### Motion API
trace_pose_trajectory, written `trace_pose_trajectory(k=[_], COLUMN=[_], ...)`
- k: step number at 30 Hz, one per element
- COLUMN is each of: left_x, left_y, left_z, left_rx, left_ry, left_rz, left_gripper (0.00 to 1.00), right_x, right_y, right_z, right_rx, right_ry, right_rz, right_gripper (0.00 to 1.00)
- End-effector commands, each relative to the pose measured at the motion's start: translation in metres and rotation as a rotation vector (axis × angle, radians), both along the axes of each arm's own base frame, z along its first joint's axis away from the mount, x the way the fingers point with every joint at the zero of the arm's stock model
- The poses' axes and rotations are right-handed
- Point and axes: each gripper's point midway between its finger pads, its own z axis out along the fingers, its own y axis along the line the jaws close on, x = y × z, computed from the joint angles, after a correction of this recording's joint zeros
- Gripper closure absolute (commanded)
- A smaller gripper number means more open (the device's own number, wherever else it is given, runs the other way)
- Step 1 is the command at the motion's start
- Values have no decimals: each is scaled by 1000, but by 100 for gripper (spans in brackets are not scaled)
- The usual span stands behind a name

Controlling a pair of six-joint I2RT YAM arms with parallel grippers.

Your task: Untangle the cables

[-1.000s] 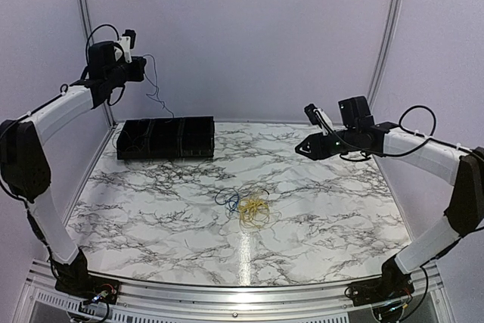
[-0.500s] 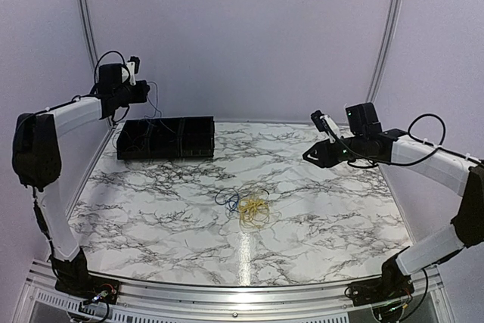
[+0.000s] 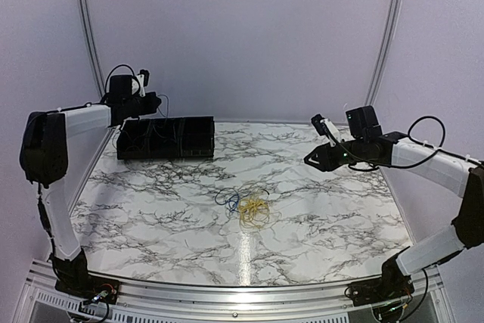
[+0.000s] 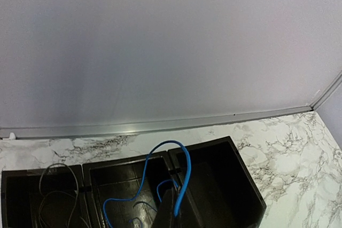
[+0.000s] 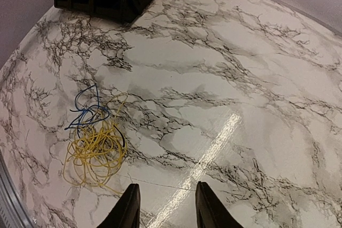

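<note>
Left wrist: left pincer (image 4: 170, 211) clenches blue cable (image 4: 188, 166) over black tray (image 4: 227, 185); right wrist: right pincer (image 5: 163, 206) gapes, yellow-blue tangle (image 5: 96, 145) to its left.

top view looks from high at the near edge over the whole table (image 3: 325, 202). left wrist hangs close over the black tray (image 4: 214, 185); right wrist, farther off, shares it.

The left arm (image 3: 76, 120) reached far back, its upper link standing steep and its forearm almost level. The left hand (image 3: 153, 100) was pinched tight on a thin blue cable (image 4: 171, 142). The right arm (image 3: 427, 158) stretched inward in the air with its wrist tipped downward. The right hand (image 3: 311, 159) was empty, its two fingers (image 5: 130, 209) parted with a clear gap between them.
</note>
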Motion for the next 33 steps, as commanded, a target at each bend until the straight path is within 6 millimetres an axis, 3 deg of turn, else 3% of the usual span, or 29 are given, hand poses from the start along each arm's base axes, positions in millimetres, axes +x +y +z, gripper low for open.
trace_pose_trajectory(k=[1,5,14,20,29,31,33], left_x=[0,-2,-13,-12,-13,-14,-14], left_y=[5,15,-1,-1,-1,-1,-1], left_z=[-39,-59,-102,-125,-142,-141,-130], left_rx=[-25,-40,-1,76,79,74,55], left_ry=[83,164,308,386,449,460,451], left_rz=[47,129,152,197,214,216,225], left_gripper=[100,100,100,99,98,94,84], right_x=[2,0,-5,-10,-16,-16,-15], right_y=[-6,-8,-10,-12,-15,-15,-16], right_z=[7,6,5,4,4,5,6], right_rx=[-9,-12,-15,-15,-18,-18,-23], right_ry=[-38,-40,-55,-54,-60,-64,-72], right_rz=[-11,-10,-8,-4,-6,-3,-4], right_gripper=[64,64,64,64,64,64,64])
